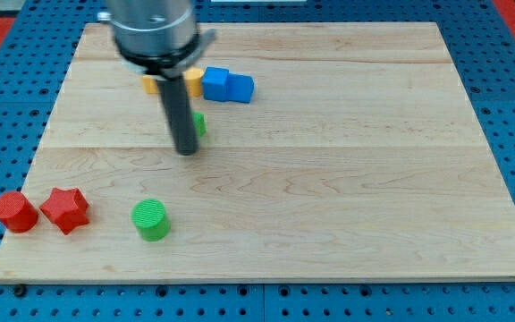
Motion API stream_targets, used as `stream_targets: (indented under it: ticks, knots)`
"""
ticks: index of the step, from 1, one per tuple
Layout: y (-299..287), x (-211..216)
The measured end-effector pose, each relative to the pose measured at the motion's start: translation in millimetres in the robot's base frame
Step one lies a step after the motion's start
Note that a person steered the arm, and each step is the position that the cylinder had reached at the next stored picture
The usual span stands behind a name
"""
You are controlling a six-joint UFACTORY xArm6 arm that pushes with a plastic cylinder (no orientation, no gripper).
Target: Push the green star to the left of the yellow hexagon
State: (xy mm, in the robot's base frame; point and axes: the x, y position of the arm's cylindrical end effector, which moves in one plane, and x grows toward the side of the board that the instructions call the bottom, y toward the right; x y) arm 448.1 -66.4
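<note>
My tip (186, 150) rests on the wooden board (329, 179), left of centre. The green star (199, 124) is mostly hidden behind the rod; only a green edge shows just right of it, touching or very close to it. The yellow hexagon (192, 83) is partly hidden behind the rod and the arm's body, just above the green star. Another bit of yellow-orange (149, 85) shows left of the rod; I cannot tell whether it is the same block.
A blue block (227, 86) lies right of the yellow one, touching it. A green cylinder (151, 219), a red star (65, 209) and a red cylinder (14, 212) sit near the board's lower left.
</note>
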Motion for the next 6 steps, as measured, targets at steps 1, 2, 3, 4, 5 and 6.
stream_targets:
  ticks: [1,2,3,4,5,6]
  knots:
    - [1,-22]
    - [-67,-61]
    - [-69,-73]
    - [-55,-27]
    - [-106,-60]
    - [-151,-118]
